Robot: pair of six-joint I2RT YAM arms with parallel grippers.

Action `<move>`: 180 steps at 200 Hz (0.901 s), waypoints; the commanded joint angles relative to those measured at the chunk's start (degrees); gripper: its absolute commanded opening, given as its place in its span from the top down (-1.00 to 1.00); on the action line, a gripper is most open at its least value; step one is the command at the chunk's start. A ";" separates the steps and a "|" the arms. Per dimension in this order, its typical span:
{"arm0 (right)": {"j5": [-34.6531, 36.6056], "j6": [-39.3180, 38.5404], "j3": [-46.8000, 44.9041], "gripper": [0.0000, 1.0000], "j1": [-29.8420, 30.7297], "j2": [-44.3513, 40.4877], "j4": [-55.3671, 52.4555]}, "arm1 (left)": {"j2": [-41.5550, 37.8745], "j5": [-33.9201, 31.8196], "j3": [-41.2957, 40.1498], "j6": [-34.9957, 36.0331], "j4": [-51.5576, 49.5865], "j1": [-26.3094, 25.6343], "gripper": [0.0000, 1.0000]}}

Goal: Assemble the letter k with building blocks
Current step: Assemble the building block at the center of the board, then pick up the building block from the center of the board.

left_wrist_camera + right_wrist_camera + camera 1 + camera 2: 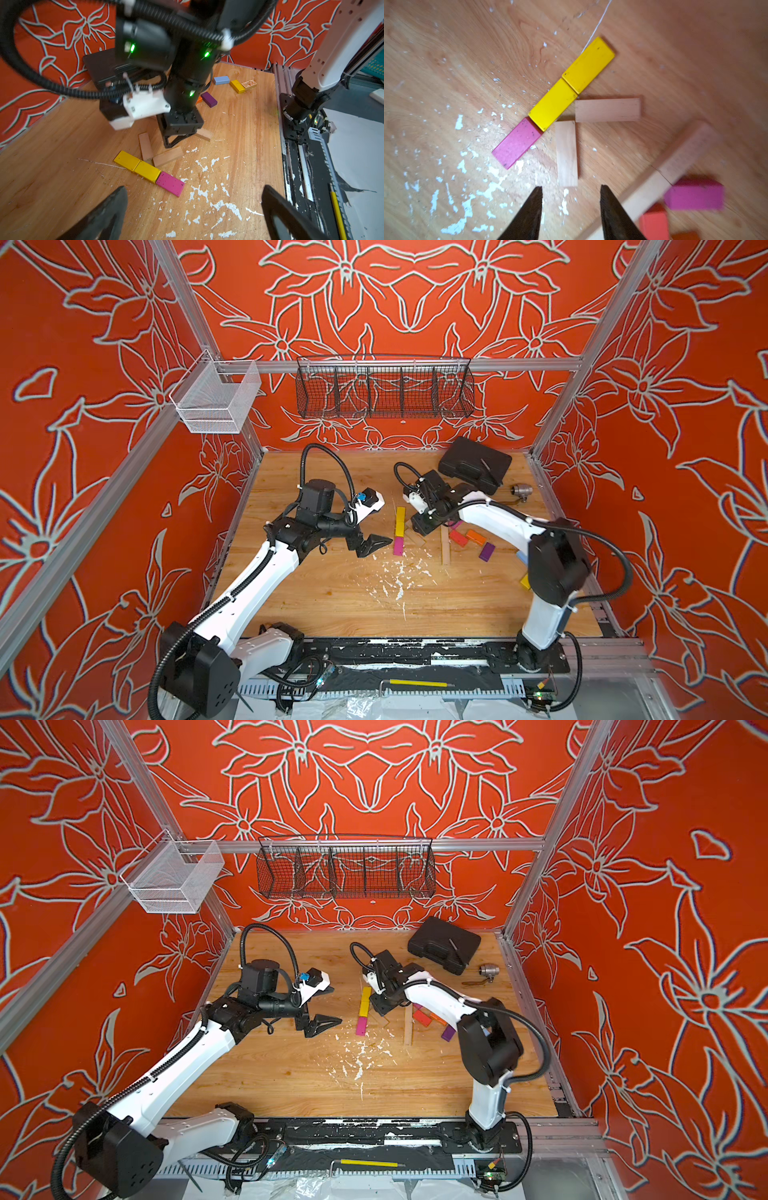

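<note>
Building blocks (552, 104): K legs sit loose.
We see right gripper (570, 187) apart, empty, beside the near wood leg (566, 153); clipping it skews the K. Left gripper (194, 187) apart, empty.

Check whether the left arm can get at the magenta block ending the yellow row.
Probably yes: the left arm, jaws open, hangs right beside the magenta block with only bare table between.

The left gripper (194, 188), fingers (108, 212) spread wide, faces a straight row of two yellow blocks (127, 160) and a magenta block (170, 184) set end to end. Two plain wood blocks (168, 155) splay from the row's right side, with the right gripper (173, 142) just above them. Farther right lie a purple block (209, 99), a light blue block (221, 80) and a printed block (249, 84).
</note>
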 commanded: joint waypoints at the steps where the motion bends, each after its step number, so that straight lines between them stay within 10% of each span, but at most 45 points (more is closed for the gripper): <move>1: 9.54 8.02 -4.47 -0.03 -1.87 -10.13 3.19 | 0.49 2.26 1.45 -4.61 3.53 -0.36 -1.00; 79: 21.12 26.50 -12.94 -0.17 -19.43 -23.91 -10.08 | 3.97 -7.92 5.12 -19.37 4.36 -10.55 -0.84; 180: 7.80 29.77 -20.22 -0.08 -24.78 -14.26 -4.76 | 10.62 -15.20 10.86 -21.99 -4.11 -16.43 -0.69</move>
